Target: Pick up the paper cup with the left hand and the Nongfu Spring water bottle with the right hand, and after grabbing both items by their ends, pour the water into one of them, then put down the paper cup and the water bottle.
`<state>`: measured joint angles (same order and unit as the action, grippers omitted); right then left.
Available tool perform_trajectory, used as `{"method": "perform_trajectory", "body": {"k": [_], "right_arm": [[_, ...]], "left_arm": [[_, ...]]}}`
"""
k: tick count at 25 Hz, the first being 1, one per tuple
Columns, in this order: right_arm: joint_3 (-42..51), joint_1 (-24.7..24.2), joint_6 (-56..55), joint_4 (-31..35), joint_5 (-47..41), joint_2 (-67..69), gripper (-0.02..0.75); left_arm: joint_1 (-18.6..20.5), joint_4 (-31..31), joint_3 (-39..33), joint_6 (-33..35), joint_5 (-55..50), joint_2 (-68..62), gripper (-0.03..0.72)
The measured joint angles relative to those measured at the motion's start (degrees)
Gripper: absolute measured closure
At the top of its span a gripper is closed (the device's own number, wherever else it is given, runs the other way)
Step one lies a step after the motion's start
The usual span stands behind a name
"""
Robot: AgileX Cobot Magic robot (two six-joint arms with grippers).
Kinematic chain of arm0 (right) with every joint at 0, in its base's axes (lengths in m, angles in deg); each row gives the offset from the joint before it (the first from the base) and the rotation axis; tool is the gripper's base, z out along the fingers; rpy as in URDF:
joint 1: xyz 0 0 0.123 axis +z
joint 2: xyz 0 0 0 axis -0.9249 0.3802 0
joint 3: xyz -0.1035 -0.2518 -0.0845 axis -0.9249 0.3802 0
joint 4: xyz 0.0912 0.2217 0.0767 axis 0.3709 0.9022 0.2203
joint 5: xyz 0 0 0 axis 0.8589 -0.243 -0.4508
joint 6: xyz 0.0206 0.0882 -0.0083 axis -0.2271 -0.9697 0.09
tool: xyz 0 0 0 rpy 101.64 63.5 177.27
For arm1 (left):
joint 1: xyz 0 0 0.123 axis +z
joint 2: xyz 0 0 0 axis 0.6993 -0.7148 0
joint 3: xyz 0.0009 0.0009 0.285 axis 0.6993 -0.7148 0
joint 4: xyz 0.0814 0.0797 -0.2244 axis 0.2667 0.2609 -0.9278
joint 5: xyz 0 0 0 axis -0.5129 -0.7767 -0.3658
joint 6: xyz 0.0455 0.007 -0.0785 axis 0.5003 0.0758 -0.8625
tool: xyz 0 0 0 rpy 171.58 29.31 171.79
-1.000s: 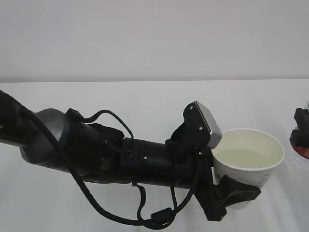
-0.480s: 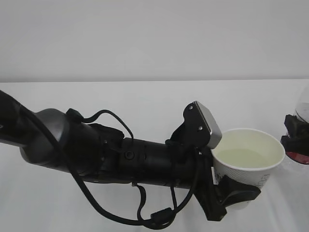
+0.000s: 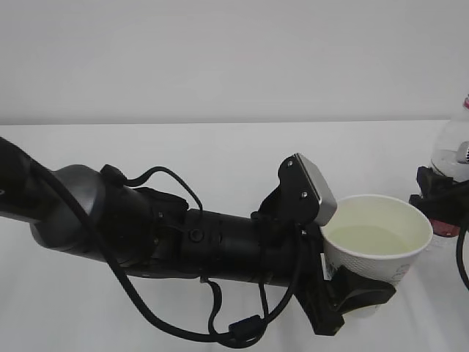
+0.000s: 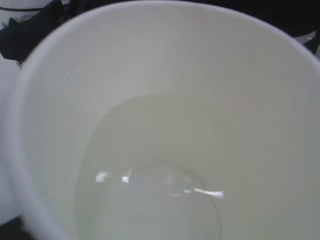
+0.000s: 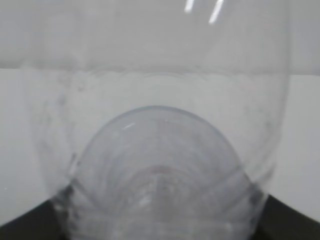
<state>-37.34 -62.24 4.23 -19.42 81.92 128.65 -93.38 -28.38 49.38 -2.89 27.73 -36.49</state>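
Between the fingers of the left hand (image 3: 352,297) sits the paper cup (image 3: 377,242), gripped low, with water (image 4: 150,190) already inside. Right of it, the right hand (image 3: 438,199) clamps the Nongfu Spring water bottle (image 3: 453,158). I judge pouring not yet begun; the bottle is still being brought toward the cup.

The exterior camera looks down at a slant across the table (image 3: 220,147), close behind the left hand (image 3: 352,293). The left wrist camera looks straight into the paper cup (image 4: 165,100), very near, also seen outside. The right wrist camera faces the bottle (image 5: 160,150), almost touching.

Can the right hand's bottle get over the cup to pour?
Probably yes. The cup, held by the left hand, has an open top with nothing above it, and the bottle in the right hand is just beside it.
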Motion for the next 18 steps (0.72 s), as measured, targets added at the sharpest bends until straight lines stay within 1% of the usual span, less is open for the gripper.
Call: {"method": "perform_trajectory", "body": {"k": [11, 18], "right_arm": [[-1.07, 0.00, 0.00, 0.00, 0.79, 2.65, 0.297], [-1.07, 0.00, 0.00, 0.00, 0.88, 2.70, 0.248]], "left_arm": [[0.00, 0.00, 0.00, 0.00, 0.00, 0.00, 0.185], [0.00, 0.00, 0.00, 0.00, 0.00, 0.00, 0.185]]}}
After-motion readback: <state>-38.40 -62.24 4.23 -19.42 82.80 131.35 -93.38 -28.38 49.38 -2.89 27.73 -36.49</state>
